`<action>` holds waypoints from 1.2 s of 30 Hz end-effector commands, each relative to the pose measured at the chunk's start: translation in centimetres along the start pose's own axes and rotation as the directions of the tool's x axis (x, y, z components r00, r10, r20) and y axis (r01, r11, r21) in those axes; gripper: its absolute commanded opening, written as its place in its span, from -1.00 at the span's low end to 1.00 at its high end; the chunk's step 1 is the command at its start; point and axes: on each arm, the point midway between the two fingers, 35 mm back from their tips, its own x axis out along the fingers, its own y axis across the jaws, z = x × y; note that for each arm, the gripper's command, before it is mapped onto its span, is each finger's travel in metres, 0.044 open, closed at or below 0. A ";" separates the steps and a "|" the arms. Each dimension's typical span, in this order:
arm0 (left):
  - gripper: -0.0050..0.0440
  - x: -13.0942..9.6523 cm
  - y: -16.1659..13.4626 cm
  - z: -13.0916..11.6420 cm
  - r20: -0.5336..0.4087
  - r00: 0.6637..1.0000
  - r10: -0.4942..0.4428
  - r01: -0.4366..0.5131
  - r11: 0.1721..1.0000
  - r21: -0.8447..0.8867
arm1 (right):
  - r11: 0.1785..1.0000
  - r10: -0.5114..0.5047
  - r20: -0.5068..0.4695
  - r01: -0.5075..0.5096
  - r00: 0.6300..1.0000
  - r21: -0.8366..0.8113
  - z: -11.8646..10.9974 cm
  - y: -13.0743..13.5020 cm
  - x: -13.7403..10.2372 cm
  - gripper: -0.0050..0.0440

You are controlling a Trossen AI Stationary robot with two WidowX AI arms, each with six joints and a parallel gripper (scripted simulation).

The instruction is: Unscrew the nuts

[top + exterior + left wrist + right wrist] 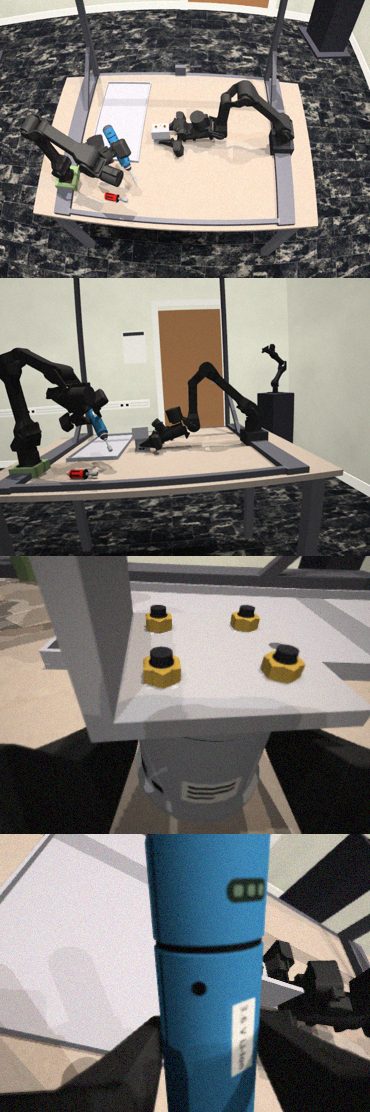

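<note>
The grey joint module (205, 766) stands upright. The pale bracket (210, 651) (158, 134) (139, 433) sits on top, its upright wall at the left of the left wrist view. Four yellow nuts are on their black studs, among them one near nut (161, 672) and one far nut (244, 622). My left gripper (200, 716) (164, 134) is shut on the module's body below the bracket. My right gripper (207, 1022) (115, 146) is shut on the blue barrel of the electric nut driver (210, 909) (110, 134) (98, 424). The driver is tilted in the air, its socket pointing down.
A red hand driver (111, 197) (77, 474) lies near the front edge, below the right arm. A white tray (131, 89) (100, 894) lies beside the module, partly under the blue driver. Frame rails (176, 220) edge the table, with posts at both sides.
</note>
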 end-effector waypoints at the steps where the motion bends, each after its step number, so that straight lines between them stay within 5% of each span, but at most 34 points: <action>1: 0.19 0.1 0.0 1.5 0.036 0.999 0.000 0.000 1.000 0.002 | 0.991 -0.121 0.008 0.120 0.993 0.051 1.5 -1.0 -0.3 -0.13; 36: 0.19 0.1 0.0 1.5 0.036 0.999 0.000 0.000 1.000 0.002 | 0.823 -0.434 0.003 0.396 0.901 0.407 4.2 -2.4 0.3 -0.13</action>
